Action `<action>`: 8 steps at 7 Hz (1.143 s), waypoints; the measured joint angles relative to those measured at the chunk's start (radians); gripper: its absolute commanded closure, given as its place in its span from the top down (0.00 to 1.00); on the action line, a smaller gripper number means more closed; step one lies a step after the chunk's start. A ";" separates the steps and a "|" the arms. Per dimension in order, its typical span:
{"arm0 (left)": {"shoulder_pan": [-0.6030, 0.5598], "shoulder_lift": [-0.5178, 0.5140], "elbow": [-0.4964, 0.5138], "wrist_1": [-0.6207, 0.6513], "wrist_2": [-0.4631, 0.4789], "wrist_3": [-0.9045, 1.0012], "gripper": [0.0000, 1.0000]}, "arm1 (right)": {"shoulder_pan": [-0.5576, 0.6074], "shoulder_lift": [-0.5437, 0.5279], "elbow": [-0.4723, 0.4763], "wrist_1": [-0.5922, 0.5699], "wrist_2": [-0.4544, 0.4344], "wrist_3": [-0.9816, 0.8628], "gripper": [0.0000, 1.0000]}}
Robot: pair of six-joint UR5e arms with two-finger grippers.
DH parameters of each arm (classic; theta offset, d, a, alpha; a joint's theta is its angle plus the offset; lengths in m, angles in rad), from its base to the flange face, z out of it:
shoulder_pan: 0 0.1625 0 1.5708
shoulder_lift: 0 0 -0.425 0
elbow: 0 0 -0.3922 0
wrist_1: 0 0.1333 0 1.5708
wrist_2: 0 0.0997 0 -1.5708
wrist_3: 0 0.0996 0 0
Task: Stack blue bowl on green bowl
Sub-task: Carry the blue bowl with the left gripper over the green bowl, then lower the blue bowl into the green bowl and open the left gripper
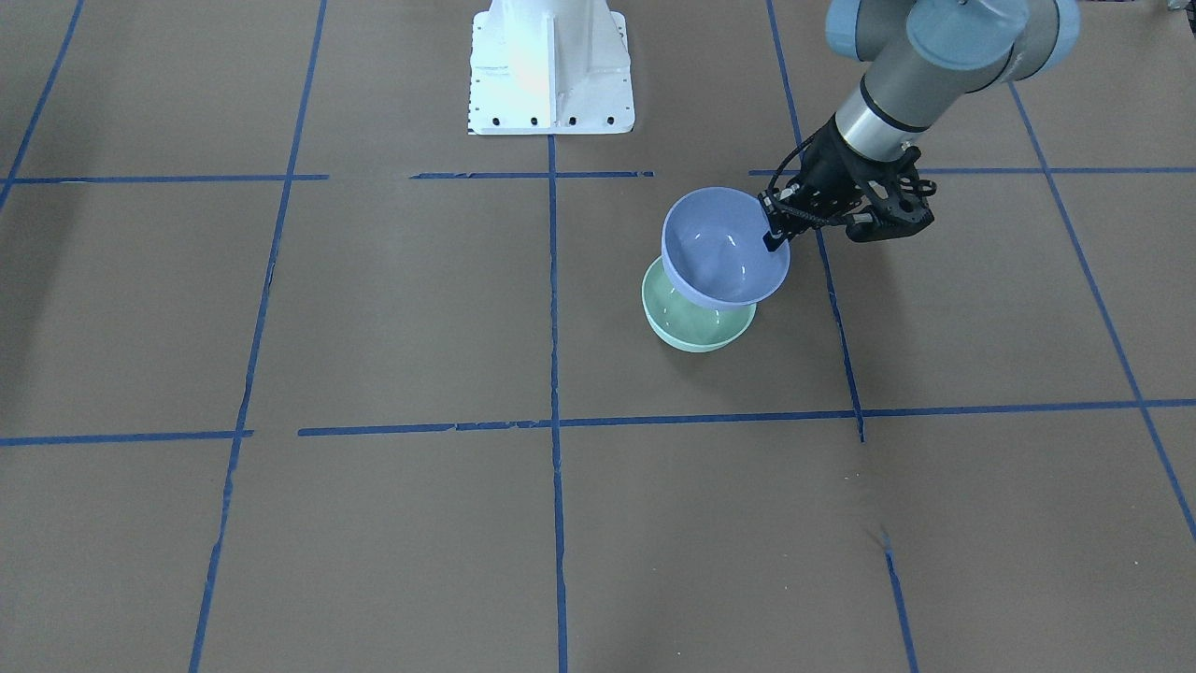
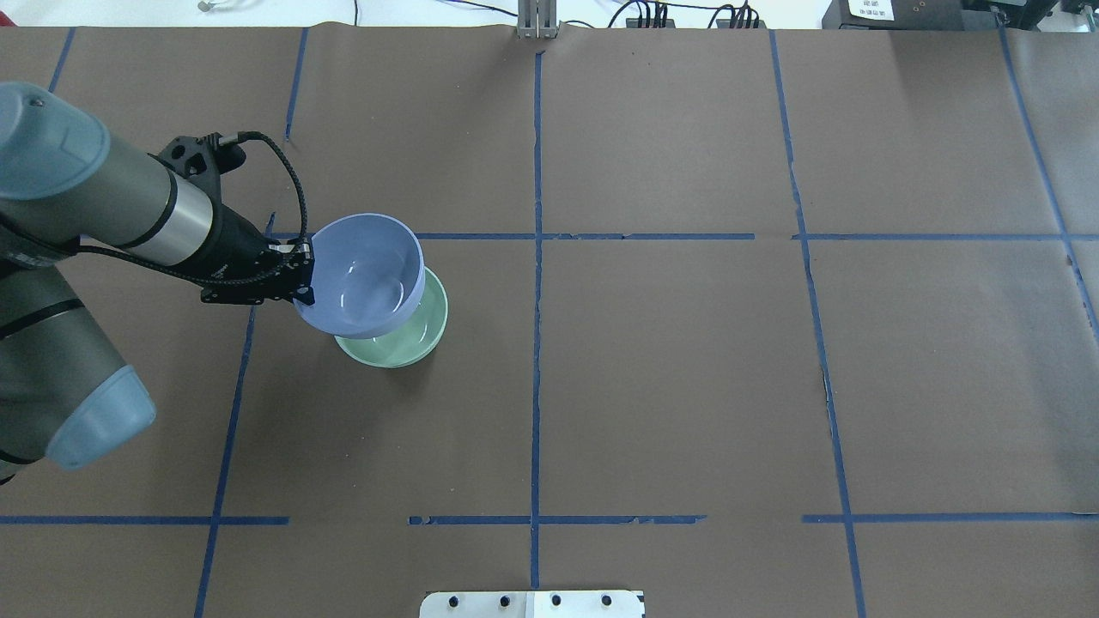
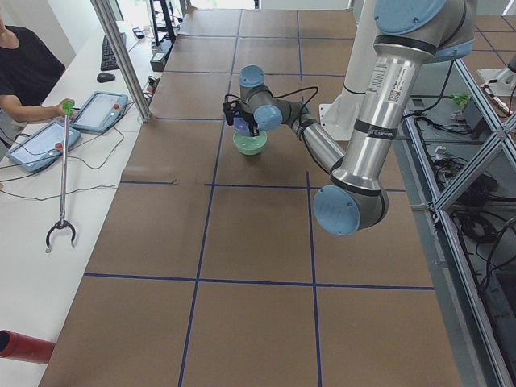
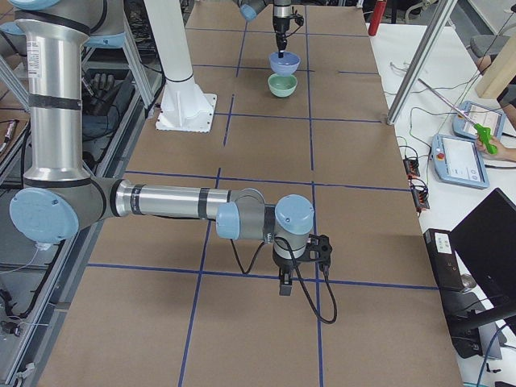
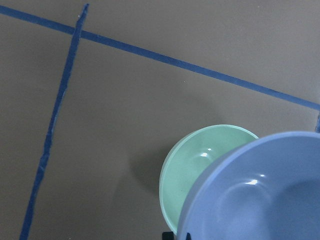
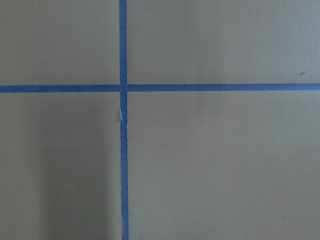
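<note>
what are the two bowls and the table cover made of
The blue bowl looks like glazed ceramic or hard plastic: smooth, glossy, sharp white highlights inside. The green bowl shows the same sheen, probably the same material. The table cover looks like matte brown paper, without glare, marked with blue tape.

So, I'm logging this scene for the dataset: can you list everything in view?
blue bowl: one, periwinkle, held by its rim over the green bowl
green bowl: one, mint, on the table, partly under the blue bowl
table: one, brown with blue tape lines
base plate: one, white, table's robot-side edge
operator: one, black shirt, beside the table
left tool: one, black, shut on the blue bowl's rim
right tool: one, black, over a tape line; open
</note>
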 measured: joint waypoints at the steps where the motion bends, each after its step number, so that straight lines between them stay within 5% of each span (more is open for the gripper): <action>1: 0.016 0.001 0.011 -0.019 0.016 -0.013 0.00 | 0.000 0.000 0.000 0.000 0.000 0.000 1.00; 3: 0.027 -0.003 0.038 -0.031 0.029 -0.016 0.00 | 0.000 0.000 0.000 0.000 0.000 -0.001 1.00; 4: 0.029 -0.005 0.048 -0.032 0.029 -0.014 0.15 | 0.000 0.000 0.000 0.000 0.000 -0.001 1.00; 5: 0.032 -0.007 0.055 -0.033 0.030 -0.013 0.99 | 0.000 0.000 0.000 0.000 0.000 -0.001 1.00; 8: 0.040 -0.014 0.091 -0.062 0.029 -0.010 1.00 | 0.000 0.000 0.000 0.000 0.000 0.000 1.00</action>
